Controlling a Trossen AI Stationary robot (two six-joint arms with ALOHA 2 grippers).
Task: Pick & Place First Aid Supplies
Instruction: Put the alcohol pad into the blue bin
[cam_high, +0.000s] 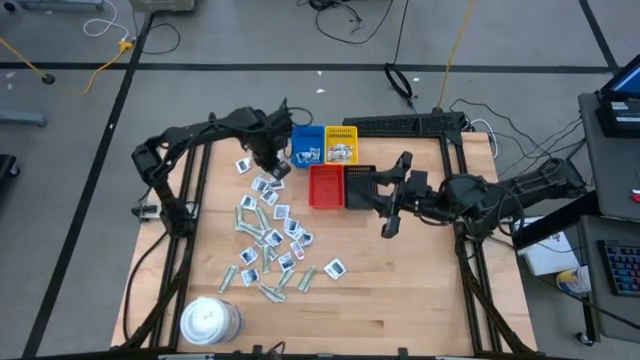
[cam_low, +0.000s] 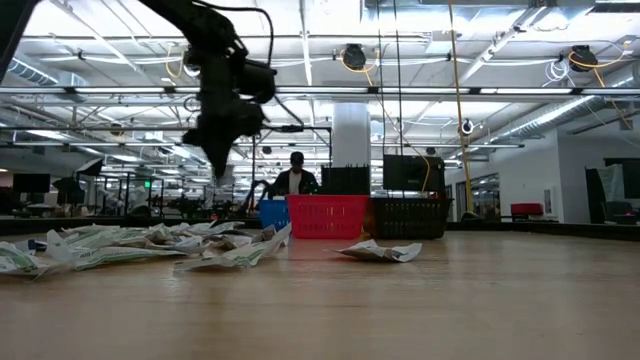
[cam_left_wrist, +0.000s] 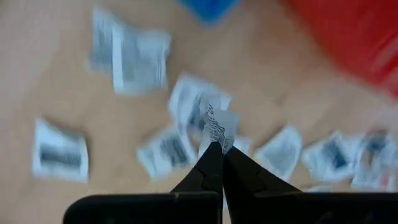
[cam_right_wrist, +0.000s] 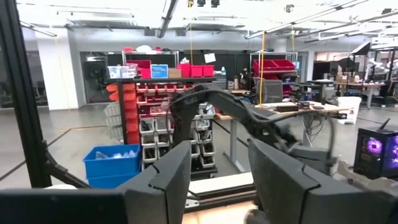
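Your left tool (cam_left_wrist: 217, 149) pinching one white packet (cam_left_wrist: 219, 127) upright, long axis vertical, above the table's (cam_high: 420, 290) far-left packets.

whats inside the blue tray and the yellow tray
Seen from above, the blue tray and the yellow tray each hold a few white packets. Anything beneath those packets is covered, and the count is unclear.
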